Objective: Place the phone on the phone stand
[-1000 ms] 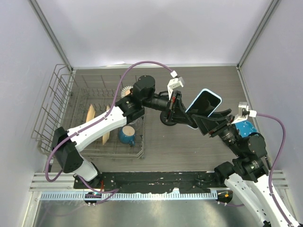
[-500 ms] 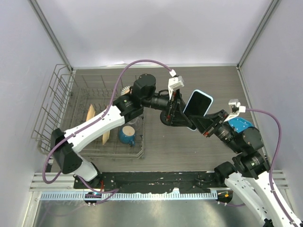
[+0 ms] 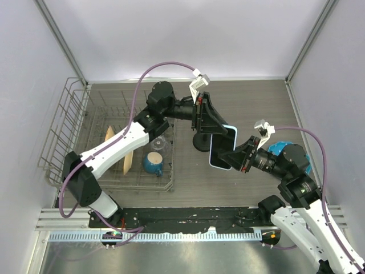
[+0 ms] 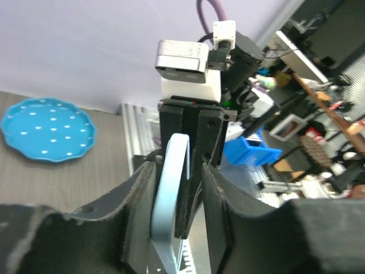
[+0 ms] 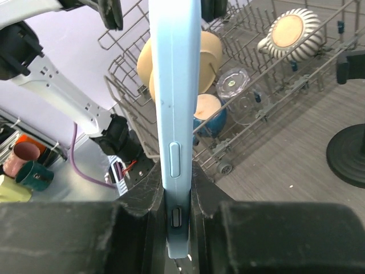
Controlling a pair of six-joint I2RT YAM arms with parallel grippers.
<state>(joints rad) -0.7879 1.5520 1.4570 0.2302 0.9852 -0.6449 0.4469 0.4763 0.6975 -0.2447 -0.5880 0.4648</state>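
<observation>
The phone (image 3: 222, 147), with its black screen side up, is tilted in mid-air just right of the phone stand, whose round black base (image 3: 199, 142) stands on the table; its post and clamp head are hidden by the left gripper. My right gripper (image 3: 235, 156) is shut on the phone's lower end; the right wrist view shows the phone (image 5: 174, 85) edge-on, pinched between the fingers (image 5: 145, 194). My left gripper (image 3: 218, 129) is open and straddles the phone's far end; in the left wrist view the phone (image 4: 170, 188) lies against one finger, with a gap to the other.
A wire dish rack (image 3: 68, 131) at the left holds plates, a glass and a blue mug (image 3: 153, 162). A round blue plate (image 3: 290, 149) lies right of the right wrist. The stand base also shows in the right wrist view (image 5: 348, 154).
My right gripper carried the phone left and lower. My left gripper let go of the phone and now sits round the phone's far end.
</observation>
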